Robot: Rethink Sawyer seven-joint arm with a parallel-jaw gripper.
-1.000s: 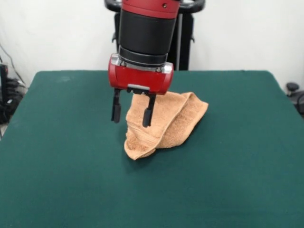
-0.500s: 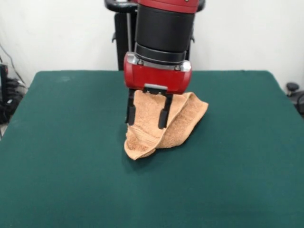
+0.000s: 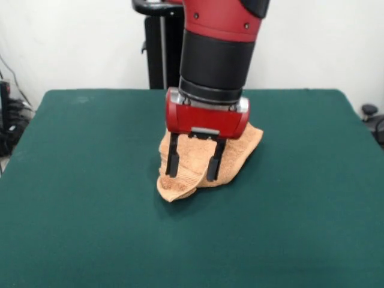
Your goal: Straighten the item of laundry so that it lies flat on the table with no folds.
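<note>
While the green table (image 3: 78, 228) spreads wide, the crumpled orange-tan towel (image 3: 240, 147) lies bunched just at one o'clock from its centre. Directly over the towel, the gripper (image 3: 193, 166) hangs with fingers (image 3: 173, 162) spread wide, holding nothing.

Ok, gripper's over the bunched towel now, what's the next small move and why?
Probably lower a little and close on the near fold. The gripper is open, its fingers straddling the crumpled towel, which lies folded on the table and isn't gripped yet.
</note>
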